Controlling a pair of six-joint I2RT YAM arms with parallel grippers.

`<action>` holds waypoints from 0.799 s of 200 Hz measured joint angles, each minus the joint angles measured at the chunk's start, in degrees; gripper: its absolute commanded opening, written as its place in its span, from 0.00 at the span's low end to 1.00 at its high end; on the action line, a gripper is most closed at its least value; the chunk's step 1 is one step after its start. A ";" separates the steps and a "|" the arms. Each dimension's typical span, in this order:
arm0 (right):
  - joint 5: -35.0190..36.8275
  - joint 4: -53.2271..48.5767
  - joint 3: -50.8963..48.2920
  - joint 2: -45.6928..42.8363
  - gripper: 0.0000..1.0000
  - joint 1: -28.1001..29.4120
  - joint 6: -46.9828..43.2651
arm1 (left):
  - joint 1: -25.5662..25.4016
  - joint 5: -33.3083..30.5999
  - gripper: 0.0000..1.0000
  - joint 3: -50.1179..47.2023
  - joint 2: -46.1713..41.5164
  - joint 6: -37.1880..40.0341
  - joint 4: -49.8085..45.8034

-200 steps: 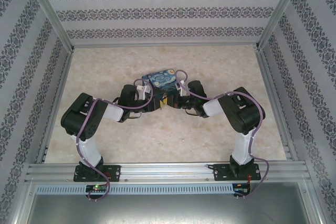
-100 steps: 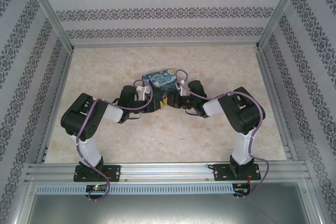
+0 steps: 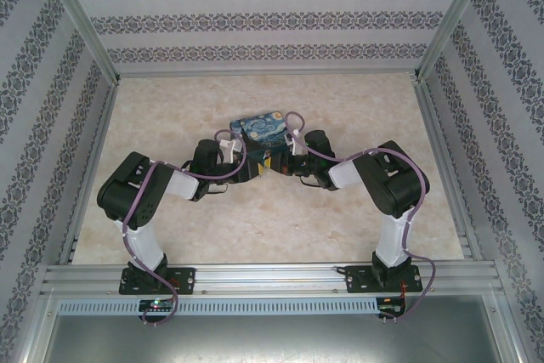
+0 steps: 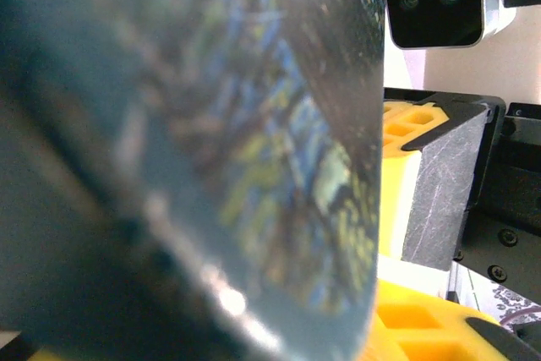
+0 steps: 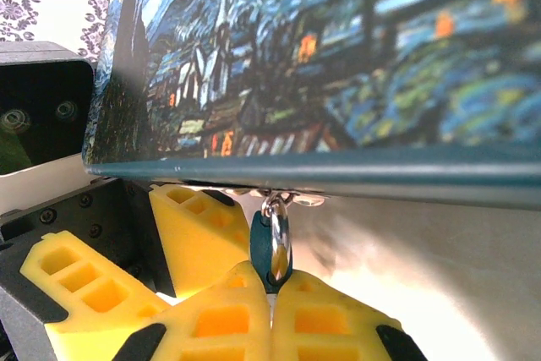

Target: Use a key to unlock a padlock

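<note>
Pale marbled counter (image 3: 340, 218), boxed in by striped floral wallpaper (image 3: 255, 19) and a metal frame. At its centre, a box (image 3: 262, 127) printed with a swirling starry night sky. Two robot arms stretched in from the near edge, meeting at the box's near side.

Seen from the right wrist: the padlock (image 5: 265, 253), tiny, with teal body and silver shackle, hanging from a small metal loop under the box's near rim. Closed from below and pinching the lock's body, the right fingers (image 5: 325, 319), yellow. Just to the left of the lock, the left fingers (image 5: 196, 234), standing partly apart; impossible to tell whether gripping anything. No telling where the key lies: too small or hidden. From the left wrist, the painted box blurred and very close to the lens.

Likely troubles from here:
- A lock pinched so low as to cover its keyhole, leaving no way in for the key.
- A sideways tug straining the metal loop or dragging the box across the counter.
- Yellow fingers of both arms colliding in so tight a space.
- A thin key slipping or dropping during the approach.
</note>
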 measured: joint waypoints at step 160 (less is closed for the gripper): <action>-0.57 2.71 0.00 1.07 0.00 -0.11 0.87 | -0.09 -0.33 0.28 -0.98 2.01 -2.43 5.70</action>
